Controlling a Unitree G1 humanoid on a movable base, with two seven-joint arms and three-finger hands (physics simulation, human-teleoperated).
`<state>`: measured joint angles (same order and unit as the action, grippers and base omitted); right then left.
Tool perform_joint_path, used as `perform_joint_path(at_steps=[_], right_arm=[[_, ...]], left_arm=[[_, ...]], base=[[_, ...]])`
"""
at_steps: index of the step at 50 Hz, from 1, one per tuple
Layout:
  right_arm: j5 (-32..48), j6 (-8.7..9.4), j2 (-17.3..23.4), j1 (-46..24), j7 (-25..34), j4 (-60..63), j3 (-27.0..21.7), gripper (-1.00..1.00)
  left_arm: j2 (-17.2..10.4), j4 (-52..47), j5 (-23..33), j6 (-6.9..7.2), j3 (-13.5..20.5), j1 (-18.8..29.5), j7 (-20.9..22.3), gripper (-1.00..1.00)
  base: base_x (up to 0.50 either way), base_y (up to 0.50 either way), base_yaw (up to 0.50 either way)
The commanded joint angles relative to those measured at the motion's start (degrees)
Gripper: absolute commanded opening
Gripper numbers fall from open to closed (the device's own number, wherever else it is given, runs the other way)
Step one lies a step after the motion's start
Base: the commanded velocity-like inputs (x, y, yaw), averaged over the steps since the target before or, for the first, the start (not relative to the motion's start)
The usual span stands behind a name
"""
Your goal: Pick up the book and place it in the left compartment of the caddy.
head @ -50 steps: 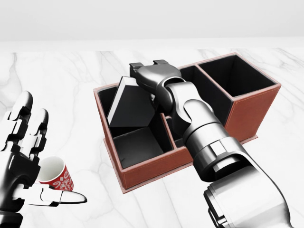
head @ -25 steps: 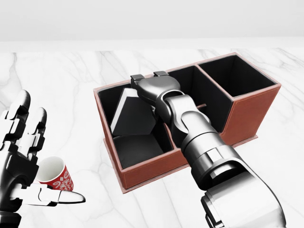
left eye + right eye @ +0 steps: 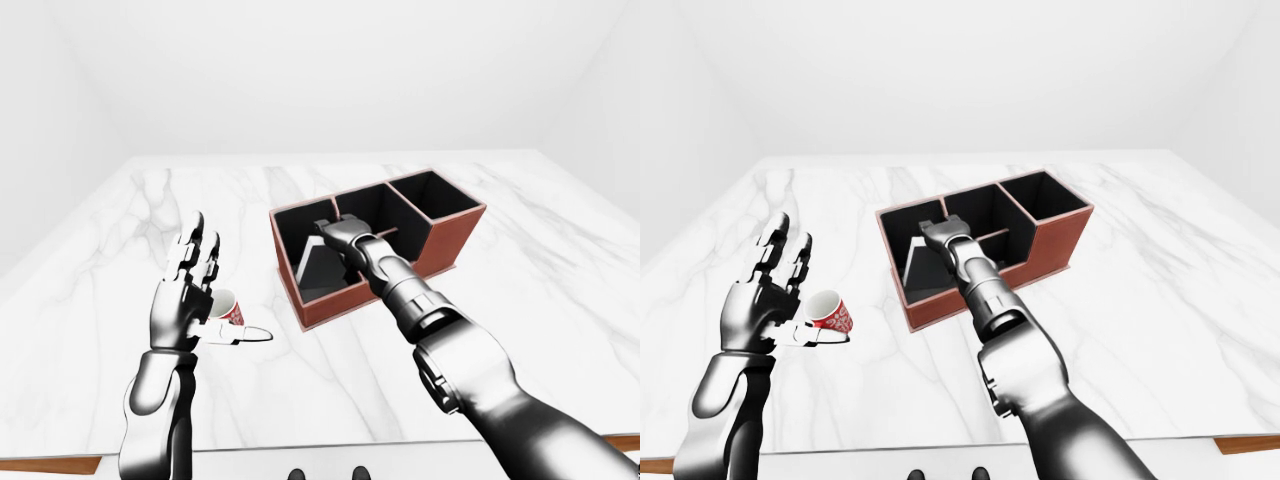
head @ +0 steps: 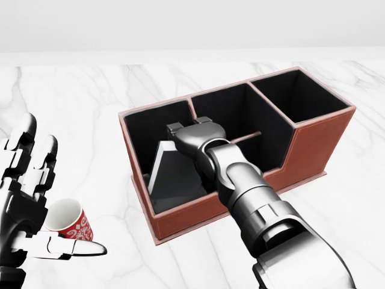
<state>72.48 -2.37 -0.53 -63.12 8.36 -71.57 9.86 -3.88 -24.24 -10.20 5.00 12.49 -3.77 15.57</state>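
Note:
The black book [image 4: 174, 174], white page edge to the left, stands tilted inside the left compartment [image 4: 147, 129] of the red-brown caddy [image 4: 325, 129], its lower end near the compartment floor. My right hand [image 4: 189, 133] reaches into that compartment from the lower right and its fingers are closed on the book's top edge. My left hand [image 4: 27, 174] is open, fingers spread upward, at the left edge of the head view, away from the caddy.
A red and white cup [image 4: 69, 221] stands on the marble table [image 4: 72, 108] beyond my left hand's thumb. The caddy's middle [image 4: 231, 111] and right [image 4: 298, 96] compartments hold nothing. The table's near edge shows at the bottom of the left-eye view [image 3: 300, 455].
My right hand has come down and toward me with the book, which sank from above the rim into the left compartment. The left hand and cup stayed put.

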Motion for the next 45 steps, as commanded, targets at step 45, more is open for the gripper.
perform_joint_path(at_steps=[45], right_arm=[[8.0, -2.07, -1.3, 3.4, -6.1, -1.0, 0.3, -1.00]], left_arm=[[0.3, -0.6, 0.1, 0.00, -0.2, -0.8, 0.2, 1.00]], base=[[0.00, 0.00, 0.00]])
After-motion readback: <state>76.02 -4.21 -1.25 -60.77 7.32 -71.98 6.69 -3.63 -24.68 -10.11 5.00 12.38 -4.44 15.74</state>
